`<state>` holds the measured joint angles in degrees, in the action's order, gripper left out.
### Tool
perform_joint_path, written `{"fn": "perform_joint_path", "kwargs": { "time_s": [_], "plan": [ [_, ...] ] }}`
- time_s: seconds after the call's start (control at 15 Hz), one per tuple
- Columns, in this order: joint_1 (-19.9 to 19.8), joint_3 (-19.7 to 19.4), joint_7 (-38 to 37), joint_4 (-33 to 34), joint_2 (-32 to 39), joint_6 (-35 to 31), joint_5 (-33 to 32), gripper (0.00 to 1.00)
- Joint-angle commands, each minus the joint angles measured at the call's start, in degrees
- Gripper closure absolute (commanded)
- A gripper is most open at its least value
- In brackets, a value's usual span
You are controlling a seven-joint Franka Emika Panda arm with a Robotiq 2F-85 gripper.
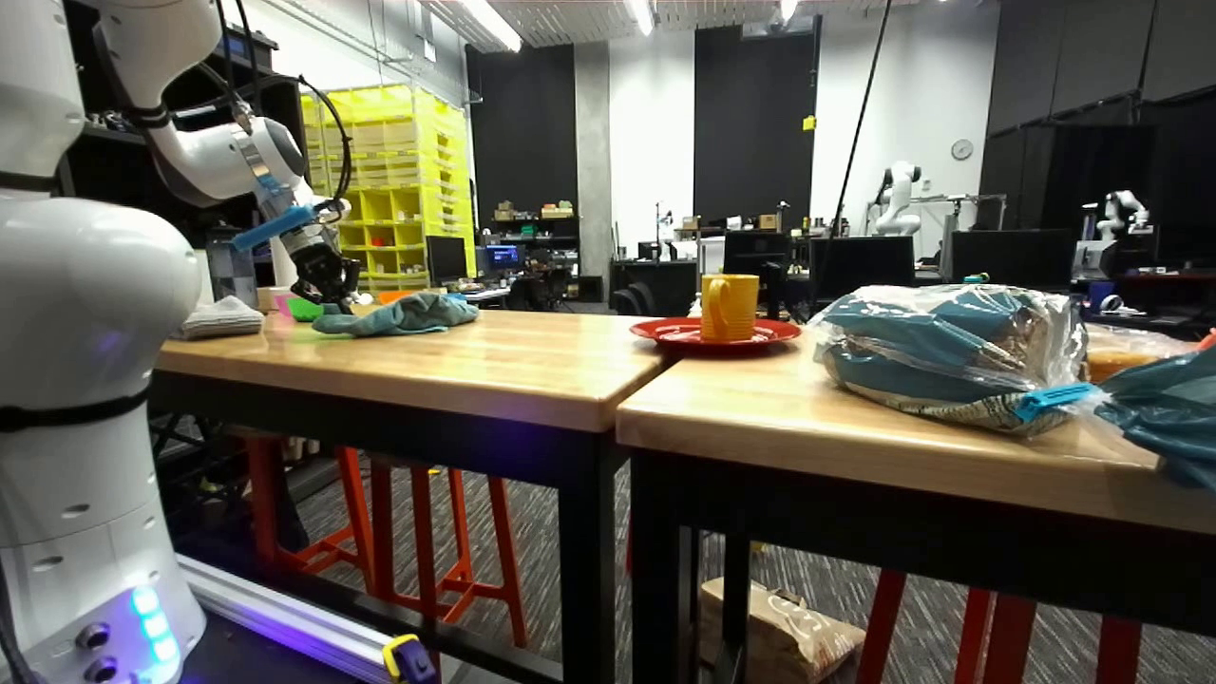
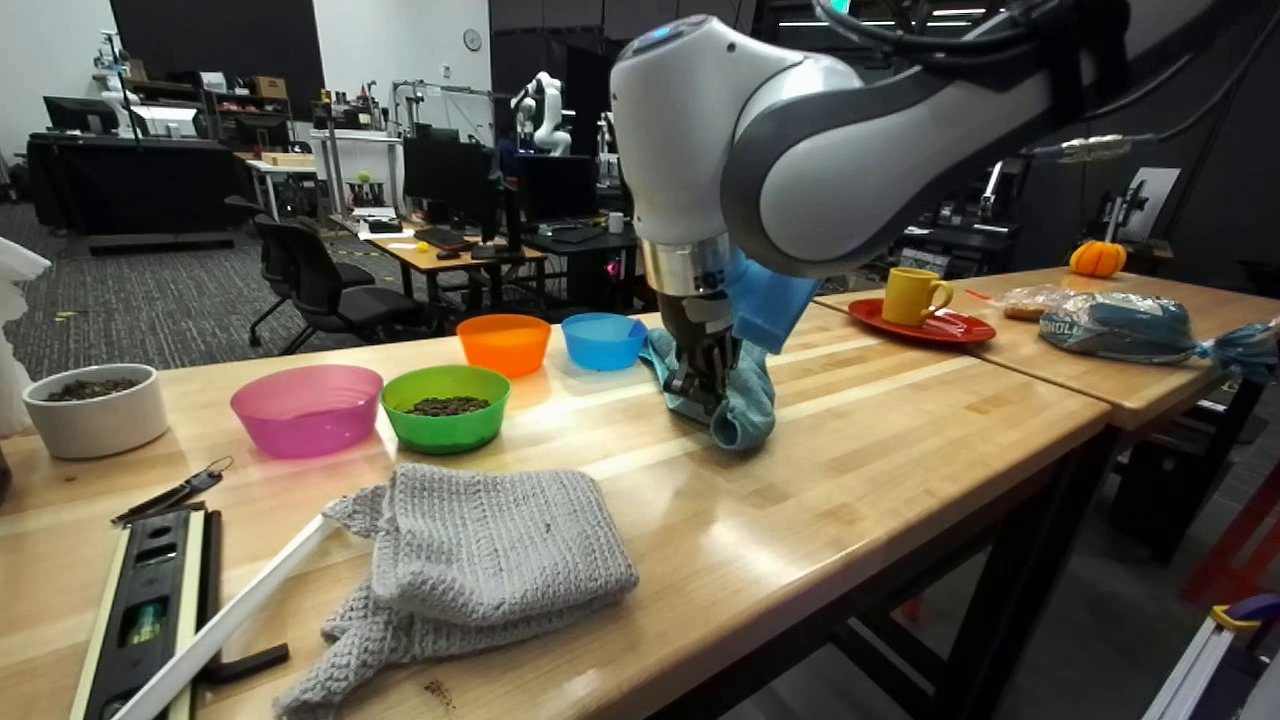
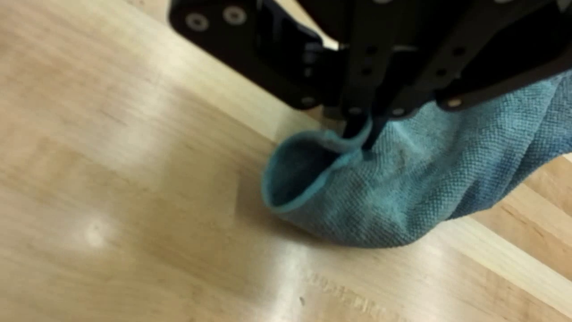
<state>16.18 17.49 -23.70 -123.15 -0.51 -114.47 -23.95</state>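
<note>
In an exterior view, a white round bowl of dark pellets (image 2: 100, 425) stands at the left edge, then a translucent pink plastic bowl (image 2: 308, 415) and a green plastic bowl (image 2: 445, 428). The folded grey knitted cloth (image 2: 510, 545) lies at lower centre. Just right of centre, the black two-fingered gripper (image 2: 708, 388) has its fingers drawn nearly together, apparently pinching the edge of a crumpled teal woven cloth (image 2: 750, 405); the wrist view shows this pinch above centre. The grasp looks done, lifting not: the cloth rests on the pale wooden tabletop (image 2: 880, 440). The white-and-grey robot arm (image 2: 830, 190) reaches in from the upper right, gripper pointing down. Farther right, a yellow mug (image 2: 905, 298) stands on a round red plate (image 2: 965, 328).
</note>
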Motion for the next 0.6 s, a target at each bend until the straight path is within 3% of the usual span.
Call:
{"fn": "perform_joint_path", "kwargs": {
  "time_s": [0.0,0.27,0.33,0.47,0.53],
  "plan": [
    [-1.1,-1.6,2.7,1.8,-4.4,1.7,5.4,0.99],
    [-2.5,-3.0,5.8,4.0,-5.9,3.6,10.5,0.97],
    [-2.6,-3.0,6.4,4.2,-6.1,4.1,11.4,0.73],
    [-2.7,-2.9,7.3,4.0,-5.8,4.8,12.7,0.66],
    [-2.7,-2.9,7.2,3.8,-5.6,5.0,13.0,0.78]
  ]
}}
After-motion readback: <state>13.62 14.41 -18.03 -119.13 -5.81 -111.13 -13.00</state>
